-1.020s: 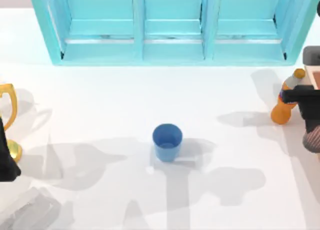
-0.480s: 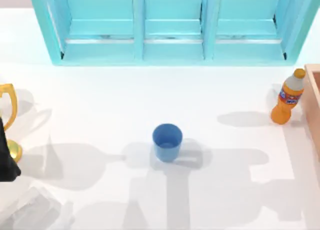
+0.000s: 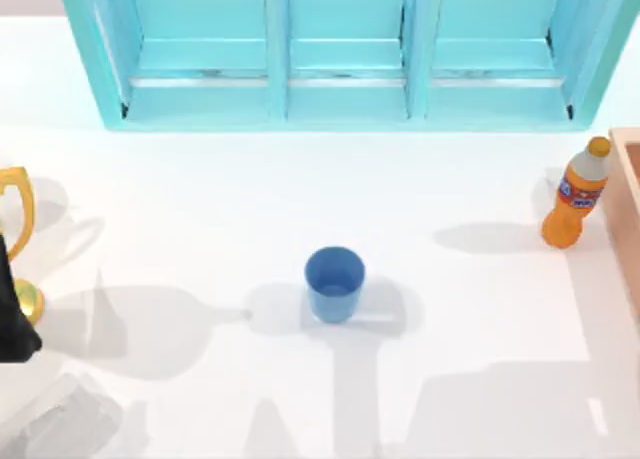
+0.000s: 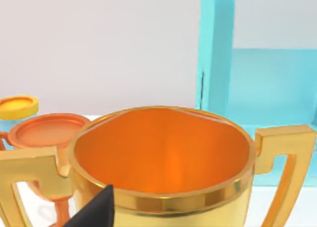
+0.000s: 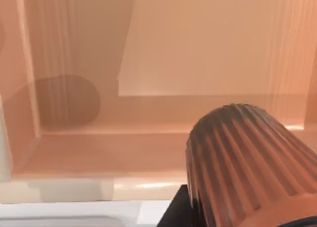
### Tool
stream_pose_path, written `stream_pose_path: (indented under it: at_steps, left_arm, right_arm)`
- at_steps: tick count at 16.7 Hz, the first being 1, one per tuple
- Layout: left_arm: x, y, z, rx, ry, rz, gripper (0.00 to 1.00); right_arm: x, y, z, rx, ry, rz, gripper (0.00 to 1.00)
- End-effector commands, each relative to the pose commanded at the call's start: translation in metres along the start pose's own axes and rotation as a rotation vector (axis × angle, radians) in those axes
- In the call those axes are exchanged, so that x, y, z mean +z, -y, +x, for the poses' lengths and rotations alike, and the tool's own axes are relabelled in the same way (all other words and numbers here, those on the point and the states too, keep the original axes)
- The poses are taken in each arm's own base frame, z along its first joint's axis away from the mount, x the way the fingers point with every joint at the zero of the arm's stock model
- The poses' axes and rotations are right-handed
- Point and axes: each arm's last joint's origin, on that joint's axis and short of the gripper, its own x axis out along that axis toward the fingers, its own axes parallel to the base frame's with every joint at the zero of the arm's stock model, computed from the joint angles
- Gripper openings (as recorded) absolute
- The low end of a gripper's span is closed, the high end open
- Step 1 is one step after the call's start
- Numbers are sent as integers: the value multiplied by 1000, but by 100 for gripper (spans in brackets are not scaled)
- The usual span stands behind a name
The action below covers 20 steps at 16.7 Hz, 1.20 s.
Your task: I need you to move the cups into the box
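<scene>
Left arm: parked at the table's left edge, its gripper finger just in front of the gold trophy — whether the fingers are parted, I cannot tell.
Trophies: two, the gold one and a smaller copper one beside it.
Blue cup: one, upright mid-table, well apart from both arms.
Cabinet: turquoise, along the far side.
Orange bottle: one, just beside the box.
Right gripper: holds the ribbed cup over the box interior — one such cup.
</scene>
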Motion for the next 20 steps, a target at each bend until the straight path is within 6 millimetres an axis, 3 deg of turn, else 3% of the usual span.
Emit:
stream_pose_path:
  at_steps: [5, 11, 16, 20]
  left_arm:
    - [0, 0, 0, 0, 0, 0, 100]
    - [0, 0, 0, 0, 0, 0, 100]
    - [0, 0, 0, 0, 0, 0, 100]
    - [0, 0, 0, 0, 0, 0, 100]
  right_arm:
    - [2, 0, 4, 0, 1, -3, 0]
    - [0, -1, 57, 0, 0, 0, 0]
    - [-1, -1, 65, 0, 0, 0, 0]
    - [-1, -1, 65, 0, 0, 0, 30]
